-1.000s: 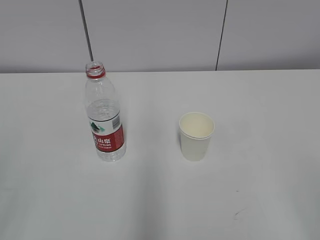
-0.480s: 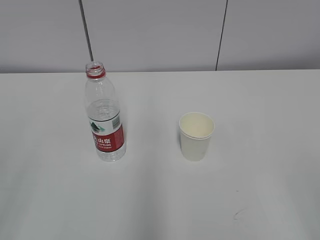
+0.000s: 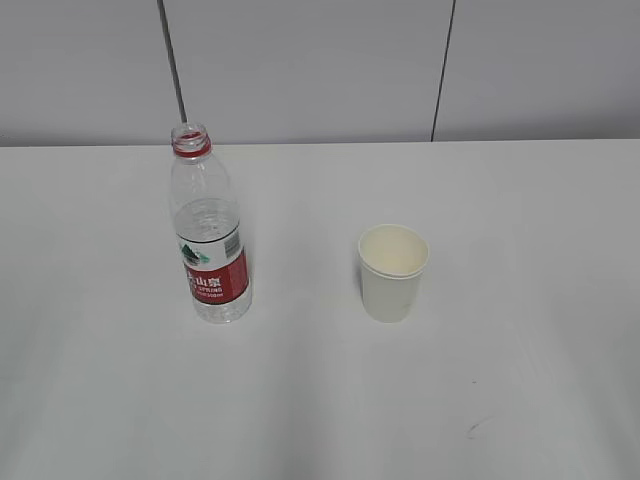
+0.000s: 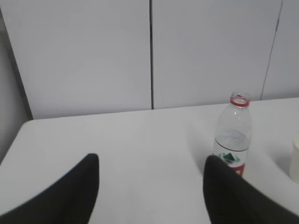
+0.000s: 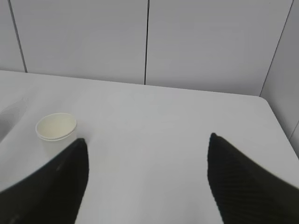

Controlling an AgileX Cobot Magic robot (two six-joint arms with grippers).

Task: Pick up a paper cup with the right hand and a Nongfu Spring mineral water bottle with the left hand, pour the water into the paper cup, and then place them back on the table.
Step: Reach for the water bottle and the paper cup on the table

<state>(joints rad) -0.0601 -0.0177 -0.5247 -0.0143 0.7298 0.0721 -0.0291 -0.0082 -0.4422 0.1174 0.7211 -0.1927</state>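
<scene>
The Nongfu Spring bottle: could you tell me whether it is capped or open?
Open: the Nongfu Spring bottle stands upright with only its red neck ring and no cap.

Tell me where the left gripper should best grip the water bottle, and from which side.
Probably the clear ribbed body just above the label of the Nongfu Spring mineral water bottle, approached horizontally from the near side. It stands upright and uncapped, so a side grasp keeps it level. The left gripper is open, with the bottle ahead and to its right; the paper cup stands well clear.

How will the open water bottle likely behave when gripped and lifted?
The water bottle looks thin and clear, so it probably dents under squeeze. Its cap is off, so water may slosh out. Tall and narrow, it seems apt to tip if nudged.
</scene>
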